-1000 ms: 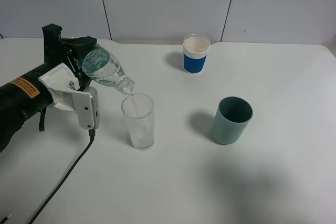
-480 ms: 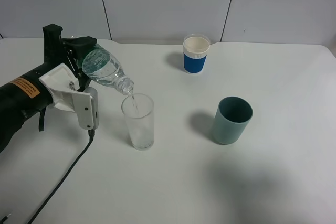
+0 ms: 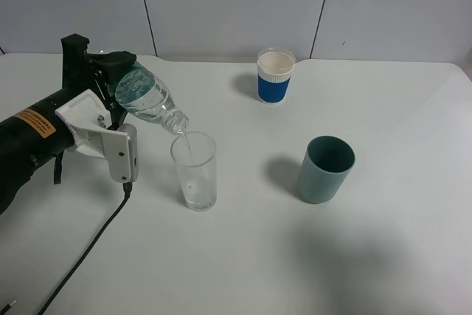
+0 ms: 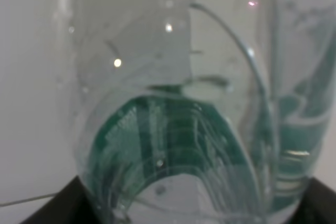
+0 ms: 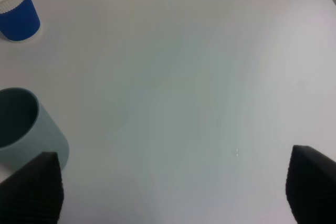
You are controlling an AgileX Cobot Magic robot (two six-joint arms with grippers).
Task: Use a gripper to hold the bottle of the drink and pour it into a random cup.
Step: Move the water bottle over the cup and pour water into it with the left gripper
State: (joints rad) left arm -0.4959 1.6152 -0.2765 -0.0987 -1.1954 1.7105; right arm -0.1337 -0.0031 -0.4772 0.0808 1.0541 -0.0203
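My left gripper [image 3: 110,71], a black tool with a white bracket and an orange label, is shut on the clear bottle [image 3: 147,97] with the green-and-white label. The bottle is tilted mouth-down to the right, its neck just above the rim of the tall clear glass [image 3: 195,175]. A thin stream of clear liquid falls into the glass, which holds a little liquid at the bottom. In the left wrist view the bottle [image 4: 178,129] fills the picture between the black fingertips [image 4: 52,211]. My right gripper [image 5: 170,184] is open and empty above bare table; it does not show in the exterior view.
A teal cup [image 3: 326,168] stands right of the glass, and also shows in the right wrist view [image 5: 26,129]. A blue cup with a white rim [image 3: 275,75] stands at the back, also in the right wrist view [image 5: 18,11]. A black cable [image 3: 88,252] trails toward the front left.
The bottle stays tilted over the glass and the liquid keeps running in. The gripper, glass and cups have not visibly moved.
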